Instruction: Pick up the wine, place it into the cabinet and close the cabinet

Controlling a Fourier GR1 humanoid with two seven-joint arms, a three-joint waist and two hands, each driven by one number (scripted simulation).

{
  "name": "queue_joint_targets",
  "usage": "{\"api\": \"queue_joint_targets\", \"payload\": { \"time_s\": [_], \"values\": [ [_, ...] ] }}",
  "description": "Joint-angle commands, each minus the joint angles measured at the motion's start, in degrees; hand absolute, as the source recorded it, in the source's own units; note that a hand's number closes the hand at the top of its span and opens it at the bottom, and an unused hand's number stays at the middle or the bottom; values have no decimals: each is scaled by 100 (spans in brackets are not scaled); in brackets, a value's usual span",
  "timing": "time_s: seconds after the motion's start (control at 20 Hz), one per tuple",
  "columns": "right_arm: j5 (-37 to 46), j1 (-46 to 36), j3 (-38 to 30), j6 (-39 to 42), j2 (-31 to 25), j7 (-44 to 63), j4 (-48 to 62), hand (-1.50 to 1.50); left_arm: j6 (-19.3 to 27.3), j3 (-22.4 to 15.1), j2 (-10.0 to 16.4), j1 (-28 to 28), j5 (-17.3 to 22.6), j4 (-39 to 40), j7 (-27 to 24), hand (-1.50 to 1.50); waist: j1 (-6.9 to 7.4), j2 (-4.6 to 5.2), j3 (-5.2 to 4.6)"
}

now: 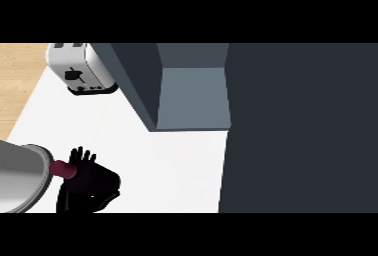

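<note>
Wine: in view at lower left, by the left hand; left hand (pixel 88 182) at seven o'clock, fingers (pixel 80 157) straight and spread; cabinet (pixel 192 95) open at twelve; advisable: confirm wine stands fully inside before shutting.

Counter (pixel 173 165): white, spread across the centre and lower left. Floor (pixel 18 85): light wood, seen along the left edge. Toaster (pixel 81 67): silver, set at upper left. Cabinet (pixel 192 95): grey, placed upper centre. Panel (pixel 303 125): dark, filling the right.
</note>
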Motion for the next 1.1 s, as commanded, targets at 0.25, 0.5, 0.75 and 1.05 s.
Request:
{"api": "queue_joint_targets", "payload": {
  "time_s": [0.25, 0.5, 0.75, 1.05],
  "values": [
    [-647, 352, -446, 189, -258, 470, -1393, -150, 53, -73, 69, -198, -130, 30, -57, 150, 12, 3, 6],
    [-339, 504, -190, 72, -94, 284, -1280, -150, 543, -299, -223, 39, -424, -506, -299, 150, 41, -5, 6],
    [-159, -68, -88, -61, 88, 571, -1050, -150, 341, -291, -35, -228, -451, -384, -441, 150, 70, 5, -1],
    [-274, 140, -142, -47, 3, 592, -1228, -150, -379, -396, 49, -112, -166, -711, -477, 150, 48, -5, 0]
  ]
}}
